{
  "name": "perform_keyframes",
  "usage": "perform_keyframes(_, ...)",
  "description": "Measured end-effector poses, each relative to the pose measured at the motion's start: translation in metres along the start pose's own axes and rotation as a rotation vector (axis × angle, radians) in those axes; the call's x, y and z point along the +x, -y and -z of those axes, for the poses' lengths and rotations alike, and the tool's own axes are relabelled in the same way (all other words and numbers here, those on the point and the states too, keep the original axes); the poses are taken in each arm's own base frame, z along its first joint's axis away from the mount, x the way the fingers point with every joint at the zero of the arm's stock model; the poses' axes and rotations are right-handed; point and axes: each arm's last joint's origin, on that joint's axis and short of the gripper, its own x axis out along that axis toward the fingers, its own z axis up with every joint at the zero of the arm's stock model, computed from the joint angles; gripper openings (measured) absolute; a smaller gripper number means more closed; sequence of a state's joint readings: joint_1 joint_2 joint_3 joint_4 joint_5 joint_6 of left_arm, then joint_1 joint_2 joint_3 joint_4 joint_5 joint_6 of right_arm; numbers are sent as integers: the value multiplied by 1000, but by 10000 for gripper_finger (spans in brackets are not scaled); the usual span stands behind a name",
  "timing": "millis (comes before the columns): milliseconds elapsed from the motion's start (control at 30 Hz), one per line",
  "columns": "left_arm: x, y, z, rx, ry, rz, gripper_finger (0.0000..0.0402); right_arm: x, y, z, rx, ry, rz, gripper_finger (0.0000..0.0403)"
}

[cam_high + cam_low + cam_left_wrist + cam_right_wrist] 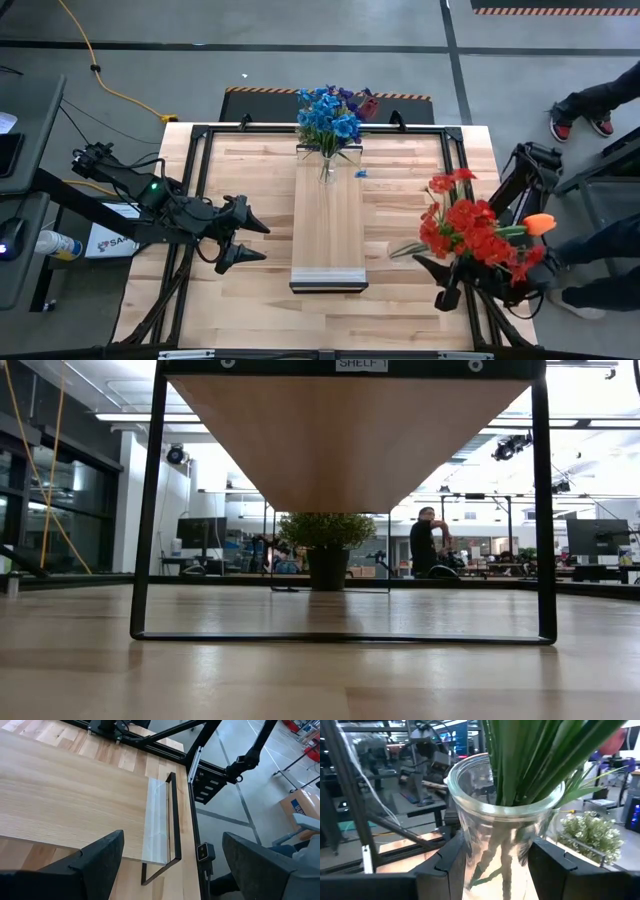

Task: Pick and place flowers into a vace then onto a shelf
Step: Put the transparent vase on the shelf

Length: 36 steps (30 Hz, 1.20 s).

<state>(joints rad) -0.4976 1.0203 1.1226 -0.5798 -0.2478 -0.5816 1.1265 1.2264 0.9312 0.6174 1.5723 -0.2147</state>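
A: Clear glass, that's what the right tool (490,865) is clamped on: a round clear glass vase (505,825) with its two dark fingers (442,865) pressed on either side of the wall, green stems standing inside.

B: And the blooms?

A: The bunch of bright red and orange artificial flowers (470,232) rises out of that vase, held at the right side of the butcher-block worktop (400,200), well apart from the long narrow light-wood shelf (328,225) in the middle.

B: Anything on the shelf yet?

A: A second glass vase of blue and purple flowers (328,118) stands at its far end. The near end, by the pale metallic edge (156,830), is bare.

B: The left tool?

A: The left tool (248,240) hangs just left of the shelf, fingers spread apart, holding nothing.

B: What could go wrong?

A: The bunch is tall and top-heavy, I'd judge. Glass is slick, so the vase could slip or swing in the grip if the carry is jerky. The shelf is raised and narrow: come in too low and the base strikes its edge; set it off-centre and it tips over the side. Placed too far along, the red blooms could brush the blue ones.
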Motion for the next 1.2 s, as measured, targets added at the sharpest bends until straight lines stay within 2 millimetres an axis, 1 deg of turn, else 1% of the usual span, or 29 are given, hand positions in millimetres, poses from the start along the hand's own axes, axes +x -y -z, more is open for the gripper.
perform_keyframes(133,0,0,0,0,-1,0,369,9,1,-9,10,4,38,163)
perform_keyframes(233,0,-1,2,-11,-22,-4,369,15,2,-11,14,7,62,163)
perform_keyframes(467,0,-3,7,-61,-78,-17,369,27,4,-12,58,18,95,163)
perform_keyframes(700,-2,-5,9,-59,-99,-32,369,44,4,-11,109,48,61,163)
perform_keyframes(800,-4,-8,12,-64,-133,-57,369,55,4,-7,127,55,15,163)
perform_keyframes(933,-6,-12,17,-93,-180,-98,369,75,7,4,156,22,-46,163)
perform_keyframes(1067,-7,-15,21,-120,-223,-132,369,99,15,15,216,-52,-99,163)
perform_keyframes(1200,-8,-17,24,-119,-268,-143,369,121,25,20,242,-101,-131,163)
